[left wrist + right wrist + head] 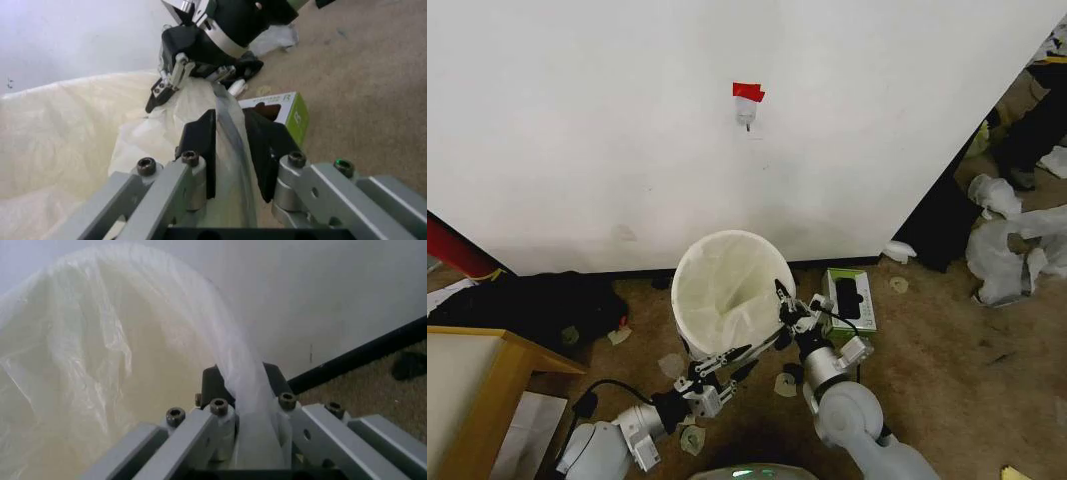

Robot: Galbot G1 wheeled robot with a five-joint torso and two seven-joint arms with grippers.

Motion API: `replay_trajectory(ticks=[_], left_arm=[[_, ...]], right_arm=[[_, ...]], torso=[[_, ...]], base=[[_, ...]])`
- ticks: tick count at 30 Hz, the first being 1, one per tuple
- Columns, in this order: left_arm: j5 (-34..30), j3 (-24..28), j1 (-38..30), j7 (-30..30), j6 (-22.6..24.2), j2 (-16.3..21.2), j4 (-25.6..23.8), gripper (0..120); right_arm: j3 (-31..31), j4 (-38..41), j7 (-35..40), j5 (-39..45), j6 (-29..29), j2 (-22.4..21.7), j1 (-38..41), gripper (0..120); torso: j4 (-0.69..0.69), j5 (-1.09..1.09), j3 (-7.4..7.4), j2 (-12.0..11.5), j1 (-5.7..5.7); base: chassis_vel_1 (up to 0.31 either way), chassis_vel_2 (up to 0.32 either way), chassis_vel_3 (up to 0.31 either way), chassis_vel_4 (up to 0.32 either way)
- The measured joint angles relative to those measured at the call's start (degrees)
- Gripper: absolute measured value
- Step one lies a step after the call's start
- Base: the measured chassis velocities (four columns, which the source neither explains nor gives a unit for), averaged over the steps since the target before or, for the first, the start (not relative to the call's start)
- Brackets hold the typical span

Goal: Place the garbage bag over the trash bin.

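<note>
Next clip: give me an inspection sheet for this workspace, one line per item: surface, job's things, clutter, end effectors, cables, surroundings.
Surface: brown carpet floor, scraps scattered on it.
Job's things: garbage bag lines the trash bin; near edge bunched, not yet over the rim.
Clutter: green and white box beside the bin; white plastic sheeting heaps at right.
End effectors: left end effector closing on the bag edge at the bin's near side; right end effector shut on the bag at the bin's right rim.
Cables: black cable looping from the left arm.
Surroundings: white wall with red-taped fixture; wooden table at left.
</note>
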Motion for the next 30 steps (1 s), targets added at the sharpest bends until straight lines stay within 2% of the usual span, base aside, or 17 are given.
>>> replay_trajectory(ticks=[7,13,22,24,28,30], left_arm=[[1.2,-0.6,0.1,0.7,0.1,0.6,-1.1,16],[-0.1,-0.3,0.1,1.8,-0.5,1.1,-1.9,1],[-0.1,-0.6,0.2,2.2,-1.1,1.0,-1.8,0],[0.8,-0.5,0.9,0.0,-1.0,0.9,-2.3,6],[1.3,1.3,3.4,-6.7,3.2,1.5,-4.9,22],[1.2,1.9,3.7,-7.4,3.9,1.6,-5.2,26]], right_arm=[[-0.2,0.0,0.0,-0.7,-0.2,0.1,0.1,1],[0.0,-0.2,-0.1,-0.8,-0.2,0.2,0.5,1],[0.0,-0.6,-0.2,-0.9,-0.4,0.2,0.5,1],[0.1,-0.9,-0.2,-1.1,-0.3,0.4,0.5,1],[0.0,-2.3,-0.9,-4.8,1.1,0.8,0.5,1],[-0.1,-2.4,-1.0,-5.2,1.1,0.9,0.4,1]], torso=[[0.00,0.00,0.00,0.0,0.00],[0.00,0.00,0.00,0.0,0.00],[-0.01,0.00,0.00,0.0,0.00],[-0.01,0.00,0.00,0.0,0.00],[0.00,0.00,0.00,0.0,0.00],[0.00,0.00,0.00,0.0,0.00]], base=[[0.000,0.000,0.000,0.000],[0.000,0.000,0.000,0.000],[0.000,0.000,0.000,0.000],[0.000,0.000,0.000,0.000],[0.000,0.000,0.000,0.000],[0.000,0.000,0.000,0.000]])
